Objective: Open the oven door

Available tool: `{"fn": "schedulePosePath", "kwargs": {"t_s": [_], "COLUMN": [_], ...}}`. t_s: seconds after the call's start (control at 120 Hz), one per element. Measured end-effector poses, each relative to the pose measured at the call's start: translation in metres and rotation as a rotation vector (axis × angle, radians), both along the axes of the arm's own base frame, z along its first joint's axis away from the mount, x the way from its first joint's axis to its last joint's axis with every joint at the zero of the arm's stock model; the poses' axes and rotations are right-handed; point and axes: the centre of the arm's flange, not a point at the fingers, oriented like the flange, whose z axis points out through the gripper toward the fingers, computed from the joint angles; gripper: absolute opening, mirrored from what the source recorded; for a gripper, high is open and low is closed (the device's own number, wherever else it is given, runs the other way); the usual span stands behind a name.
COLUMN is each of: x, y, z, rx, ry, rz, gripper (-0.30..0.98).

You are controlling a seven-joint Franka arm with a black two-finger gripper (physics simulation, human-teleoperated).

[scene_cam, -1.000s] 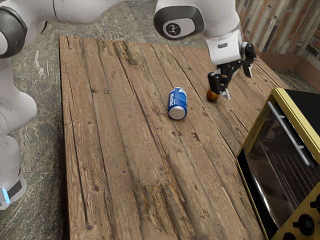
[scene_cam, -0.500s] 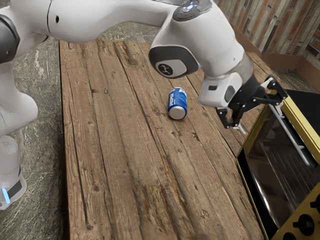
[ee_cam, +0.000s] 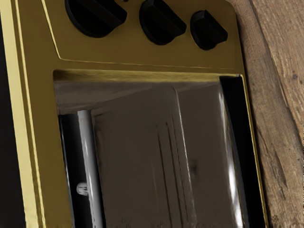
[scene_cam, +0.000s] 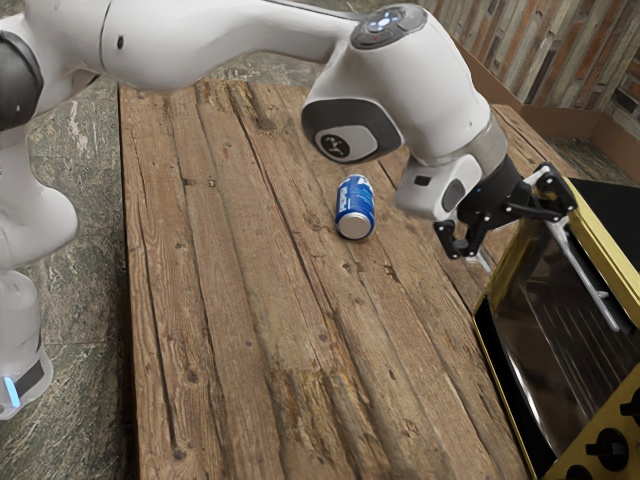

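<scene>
Reaching at the oven (scene_cam: 600, 232) in the exterior view, gripper (scene_cam: 522, 232) has its jaws spread wide with nothing clamped, one finger close by the handle (scene_cam: 598, 297), likely to catch the bar; can (scene_cam: 355, 208) sits on the table, clear of the reach. Wrist view: hand faces the door (ee_cam: 133, 156), handle along its edge, knobs (ee_cam: 161, 21) past the bar's end; can't tell if it's ajar, pull probably comes next.

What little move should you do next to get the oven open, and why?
I'd probably ease my gripper a little closer around the silver handle, because its fingers are spread wide beside the handle's end and aren't gripping it.
</scene>
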Motion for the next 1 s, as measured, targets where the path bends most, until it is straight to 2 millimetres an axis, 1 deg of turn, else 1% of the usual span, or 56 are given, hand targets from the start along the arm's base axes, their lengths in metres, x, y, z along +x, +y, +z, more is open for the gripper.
{"fn": "schedulePosePath", "kwargs": {"t_s": [0.075, 0.142, 0.2, 0.308, 0.358, 0.467, 0.583, 0.667, 0.725, 0.858, 0.95, 1.0], "x": [0.010, 0.016, 0.018, 0.018, 0.020, 0.031, 0.047, 0.058, 0.065, 0.078, 0.085, 0.086], "y": [0.015, 0.020, 0.015, -0.008, -0.013, -0.009, -0.001, -0.002, -0.004, 0.001, 0.004, 0.004], "z": [-0.004, -0.010, -0.014, -0.018, -0.018, -0.017, -0.015, -0.017, -0.019, -0.029, -0.035, -0.035], "rx": [0.012, 0.024, 0.033, 0.042, 0.038, 0.024, 0.009, 0.001, -0.005, -0.008, -0.006, -0.005], "ry": [0.004, 0.008, 0.011, 0.008, 0.005, 0.006, 0.008, 0.015, 0.024, 0.060, 0.079, 0.084], "rz": [0.022, 0.028, 0.020, -0.011, -0.015, -0.001, 0.026, 0.040, 0.049, 0.073, 0.086, 0.088], "gripper": [0.69, 0.69, 0.69, 0.69, 0.69, 0.69, 0.69, 0.69, 0.69, 0.69, 0.69, 0.69]}}
